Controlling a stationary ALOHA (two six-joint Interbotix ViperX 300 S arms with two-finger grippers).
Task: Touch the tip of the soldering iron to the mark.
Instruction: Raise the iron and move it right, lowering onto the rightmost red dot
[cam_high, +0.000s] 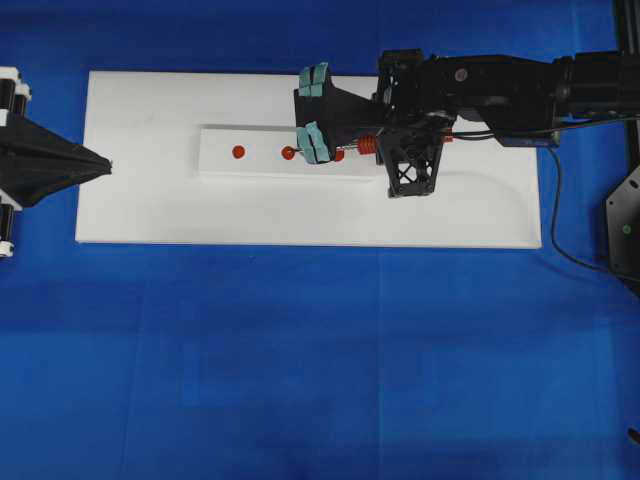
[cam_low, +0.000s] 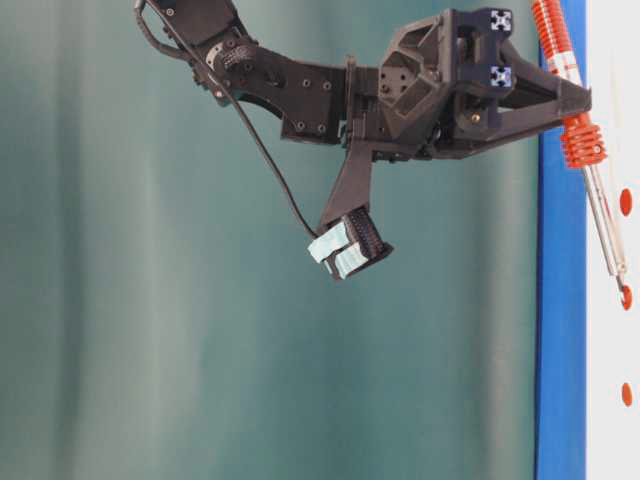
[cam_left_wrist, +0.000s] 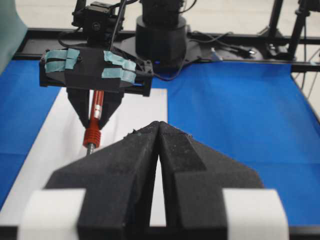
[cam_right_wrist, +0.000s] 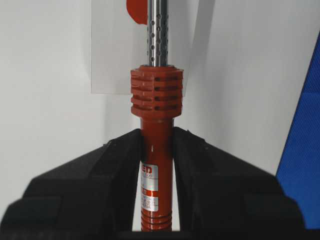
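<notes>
The right gripper (cam_right_wrist: 157, 150) pinched the soldering iron (cam_right_wrist: 156, 95) by its red-orange handle; a white label on the handle showed "ED" and small print too fine to read; the shaft slanted down over the white strip (cam_high: 262, 152), its tip at the middle red mark (cam_high: 288, 153); the left gripper (cam_left_wrist: 159, 131) sat pressed together, well apart.

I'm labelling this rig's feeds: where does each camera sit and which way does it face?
Overhead: looks straight down on the white board; both arms show.
Table-level: side-on, image rotated; right gripper holds the soldering iron.
Left wrist: over the shut left gripper, facing the right arm.
Right wrist: looks along the iron.
All four show the iron.
</notes>
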